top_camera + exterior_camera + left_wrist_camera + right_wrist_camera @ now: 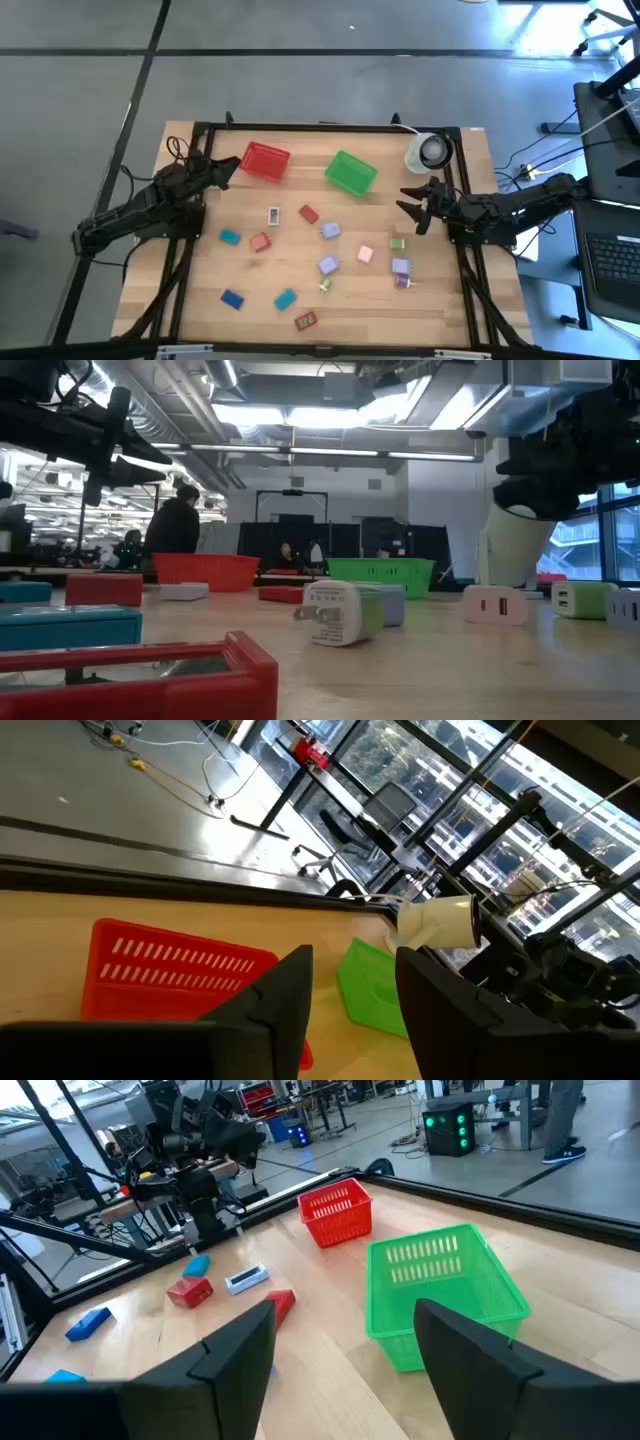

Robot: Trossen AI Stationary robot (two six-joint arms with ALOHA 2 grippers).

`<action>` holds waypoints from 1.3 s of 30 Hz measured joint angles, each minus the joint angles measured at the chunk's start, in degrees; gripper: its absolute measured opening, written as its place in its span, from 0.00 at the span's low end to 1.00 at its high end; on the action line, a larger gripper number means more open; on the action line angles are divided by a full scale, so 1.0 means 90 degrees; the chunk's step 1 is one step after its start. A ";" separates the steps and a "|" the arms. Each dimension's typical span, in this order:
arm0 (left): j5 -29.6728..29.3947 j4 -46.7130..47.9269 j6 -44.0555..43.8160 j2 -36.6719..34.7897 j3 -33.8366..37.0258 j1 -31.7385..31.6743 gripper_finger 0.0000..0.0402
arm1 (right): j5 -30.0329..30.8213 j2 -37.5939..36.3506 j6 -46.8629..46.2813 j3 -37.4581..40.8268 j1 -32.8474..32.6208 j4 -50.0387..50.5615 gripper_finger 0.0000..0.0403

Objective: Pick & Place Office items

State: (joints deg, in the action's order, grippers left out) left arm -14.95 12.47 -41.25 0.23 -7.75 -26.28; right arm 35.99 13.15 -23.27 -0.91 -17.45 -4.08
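Small blocky office items lie scattered flat on the table: red, white, teal, blue, lavender, pink and green pieces. My left gripper hovers open near the table's left far part, beside the red basket. My right gripper hovers open at the table's right side, near the green basket. Both are empty.
The red basket and the green basket stand at the far side. A white round device sits in the far right corner. A dark frame rims the table. People show in the room beyond.
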 joint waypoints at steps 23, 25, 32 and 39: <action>0.0001 0.0000 0.0000 0.0001 0.0000 0.0000 0.35 | 0.0000 0.0000 0.0010 0.0000 -0.0002 0.0000 0.60; 0.0000 0.0000 0.0000 0.0002 0.0000 0.0000 0.35 | 0.0000 0.0001 0.0010 -0.0001 -0.0002 0.0000 0.60; -0.0022 -0.0002 0.0000 0.0002 0.0000 0.0000 0.35 | 0.0000 0.0002 -0.0639 0.0000 0.0000 -0.0046 0.60; -0.0105 -0.0022 0.0000 0.0001 0.0000 0.0000 0.35 | 0.0185 0.0002 -0.2149 0.0000 0.0000 -0.0120 0.60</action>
State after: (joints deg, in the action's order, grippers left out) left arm -15.90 12.27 -41.25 0.24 -7.75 -26.28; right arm 37.66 13.16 -42.61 -0.91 -17.45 -5.15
